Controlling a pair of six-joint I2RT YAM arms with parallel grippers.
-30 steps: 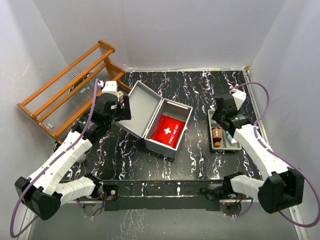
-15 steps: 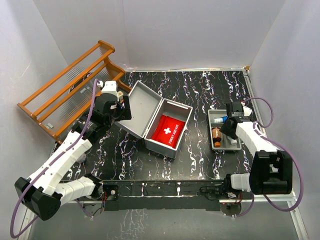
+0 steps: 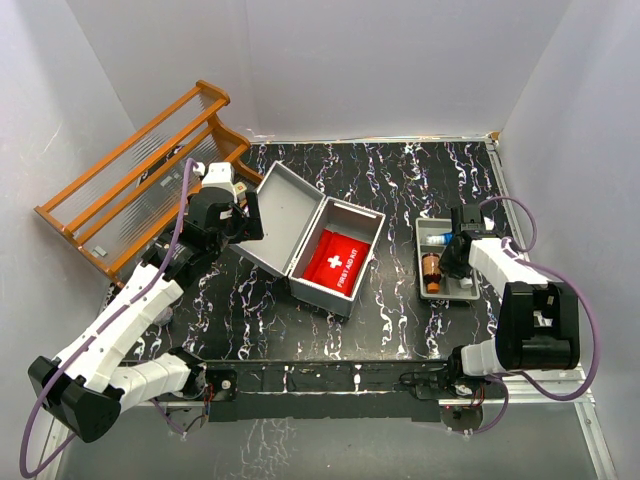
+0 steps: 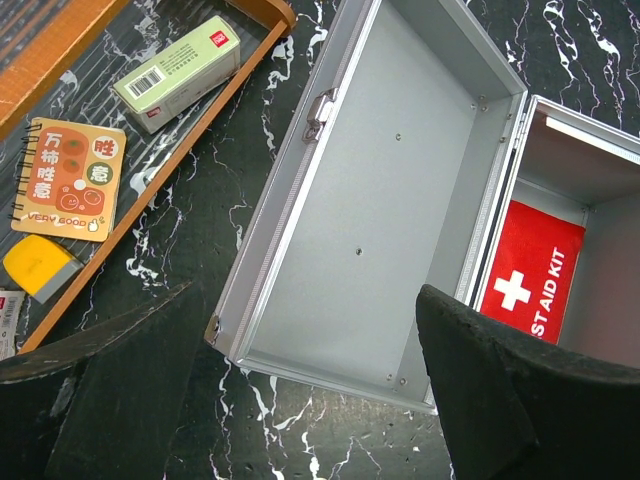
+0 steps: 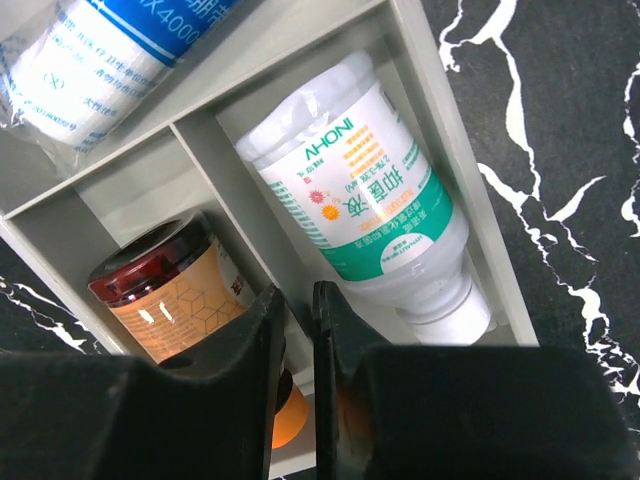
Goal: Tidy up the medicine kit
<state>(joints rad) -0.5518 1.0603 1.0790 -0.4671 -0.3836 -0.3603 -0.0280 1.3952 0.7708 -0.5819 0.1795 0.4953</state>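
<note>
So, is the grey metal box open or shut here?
Open: the grey metal box has its hinged lid swung back, and a red fabric pouch shows inside.

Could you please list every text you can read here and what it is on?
"FIRST AID KIT" with white cross: red pouch
"VERY GOOD" plus Chinese characters: notebook
"INOHV", as it appears: white bottle
"X4000", cut off: blue-labelled packet
Barcode, print too small to read: green box
</note>
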